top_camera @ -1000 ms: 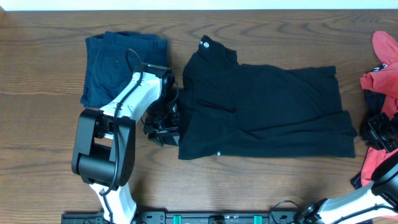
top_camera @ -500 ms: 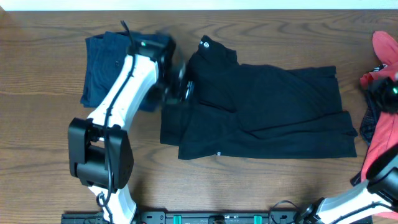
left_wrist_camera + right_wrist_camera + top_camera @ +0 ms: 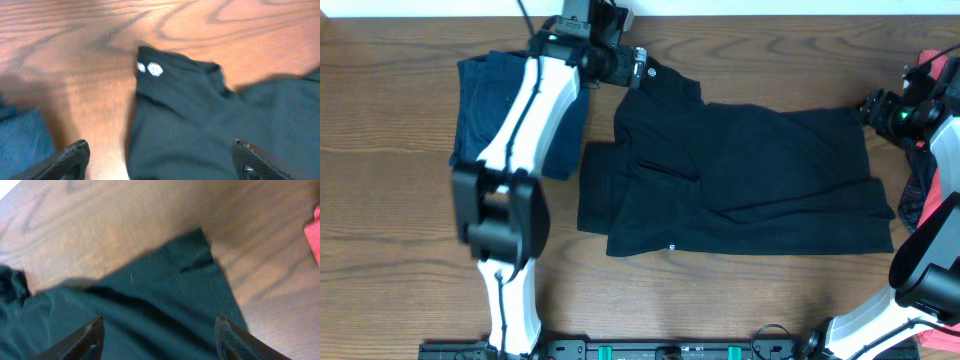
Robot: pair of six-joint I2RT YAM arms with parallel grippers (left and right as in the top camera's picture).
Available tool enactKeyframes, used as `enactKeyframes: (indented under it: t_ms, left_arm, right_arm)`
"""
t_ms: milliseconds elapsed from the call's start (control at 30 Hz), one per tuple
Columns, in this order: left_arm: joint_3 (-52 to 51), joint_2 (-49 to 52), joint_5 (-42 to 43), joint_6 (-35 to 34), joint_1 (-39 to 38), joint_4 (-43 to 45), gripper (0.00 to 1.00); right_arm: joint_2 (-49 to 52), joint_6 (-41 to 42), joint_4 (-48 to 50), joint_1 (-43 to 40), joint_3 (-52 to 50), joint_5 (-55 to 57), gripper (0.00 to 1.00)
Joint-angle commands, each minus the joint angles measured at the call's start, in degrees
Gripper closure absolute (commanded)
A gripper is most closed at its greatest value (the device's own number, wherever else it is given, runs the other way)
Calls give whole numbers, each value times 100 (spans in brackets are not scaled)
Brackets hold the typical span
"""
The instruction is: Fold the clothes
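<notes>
Swung up from near side to far corners: L end effector (image 3: 160, 161) spread wide, empty, by logo (image 3: 155, 69); R end effector (image 3: 159, 337) parted, empty, over opp. corner. Black garment (image 3: 740, 180) flat mid-worktop (image 3: 400, 250). Prob. lining up both corners for a fold twd front.

navy shorts (image 3: 475, 100) partly hidden by left arm (image 3: 525, 110) — coral pieces (image 3: 948, 66) cut off
</notes>
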Motion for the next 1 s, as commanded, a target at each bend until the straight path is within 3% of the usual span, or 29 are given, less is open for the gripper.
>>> enactKeyframes:
  t_ms: [0,333,967]
  left_arm:
    - [380,619,-50,149,24,280,11]
    - [647,1311,-380,933,13,1241,10]
    - [643,2271,-461,1198,-535,2566,16]
  right_arm:
    - [44,-15,-350,-2,87,-55,36]
    - [46,-382,-1751,-2,87,-20,37]
    - [44,-382,-1602,-2,87,-24,39]
